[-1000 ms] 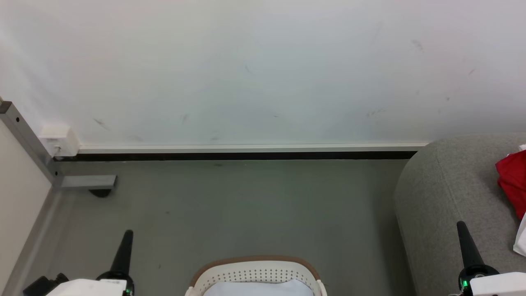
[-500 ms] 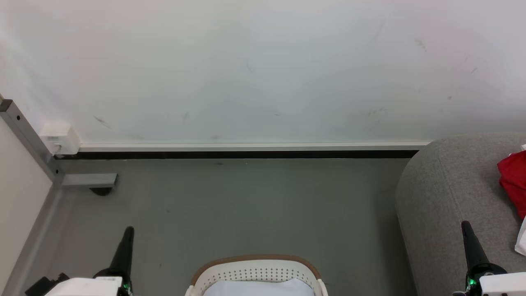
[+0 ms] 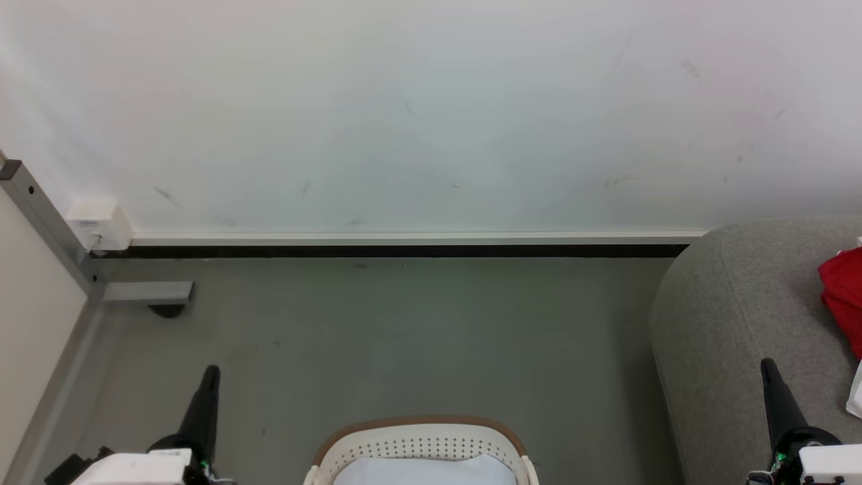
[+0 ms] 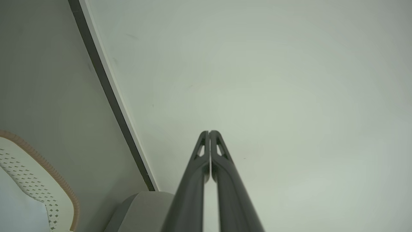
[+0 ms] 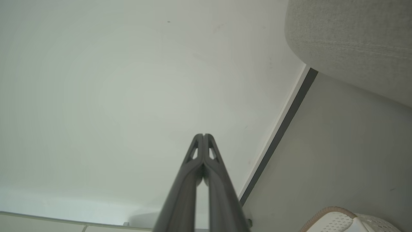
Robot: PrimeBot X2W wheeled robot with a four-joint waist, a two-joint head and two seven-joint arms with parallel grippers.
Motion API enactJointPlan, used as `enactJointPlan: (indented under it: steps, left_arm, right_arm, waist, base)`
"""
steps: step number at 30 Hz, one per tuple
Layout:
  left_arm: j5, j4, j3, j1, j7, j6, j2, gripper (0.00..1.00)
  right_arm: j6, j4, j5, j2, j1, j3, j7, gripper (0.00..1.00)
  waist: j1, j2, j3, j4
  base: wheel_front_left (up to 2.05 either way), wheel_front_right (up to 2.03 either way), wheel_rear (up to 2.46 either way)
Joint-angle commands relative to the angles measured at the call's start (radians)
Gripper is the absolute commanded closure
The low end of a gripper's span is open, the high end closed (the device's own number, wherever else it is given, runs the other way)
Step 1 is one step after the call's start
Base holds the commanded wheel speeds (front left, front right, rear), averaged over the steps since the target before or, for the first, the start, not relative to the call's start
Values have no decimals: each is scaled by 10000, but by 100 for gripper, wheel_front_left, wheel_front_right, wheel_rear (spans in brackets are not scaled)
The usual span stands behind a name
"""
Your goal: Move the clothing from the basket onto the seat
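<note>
Standing before a scuffed pale wall (image 3: 431,121), the robot holds both arms low, one on either side of the basket (image 3: 421,423). The left hand (image 3: 211,372) points up over the grey floor (image 3: 404,337), its two dark fingers pressed together and holding nothing. The left wrist view shows those tips (image 4: 209,132) meeting flat against each other. The right hand (image 3: 768,365) is closed and empty in the same way, its tip in front of the rounded side of the seat (image 3: 734,303). In the right wrist view its fingers (image 5: 203,135) are joined with nothing between them.

The basket sits on the floor between the two hands, white with rows of small holes and a brown rim. Something pale and bluish-white (image 3: 417,470) lies inside it, though I cannot tell what it is.

The clothing (image 3: 842,296) is a bright red bundle lying on top of the seat at the far right, well apart from the basket. A bit of white cloth (image 3: 855,397) shows just below the red. A dark skirting strip (image 3: 404,251) runs along the foot of the wall. At the left, a grey metal frame (image 3: 145,293) meets the floor near a small white box (image 3: 97,222).
</note>
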Motion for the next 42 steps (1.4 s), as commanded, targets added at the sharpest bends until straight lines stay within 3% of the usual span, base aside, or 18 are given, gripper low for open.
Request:
enactJointPlan:
  steps: [1, 18, 42]
  left_arm:
    - [-191, 18, 85, -133, 85, -59, -22, 100]
    - [-1116, 140, 293, -249, 393, -243, -202, 100]
    - [-1090, 133, 289, -244, 392, -213, -199, 100]
  right_arm:
    - [-18, 27, 229, 9, -131, -76, 53, 100]
    - [-21, 123, 1189, 58, -208, -288, 265, 100]
    - [-21, 120, 1118, 67, -206, -299, 267, 100]
  waist:
    - [0, -1, 6, 4]
    - [0, -1, 62, 43]
    - [0, -1, 62, 43]
  base:
    - [0, 0, 0]
    - [0, 0, 0]
    - [0, 0, 0]
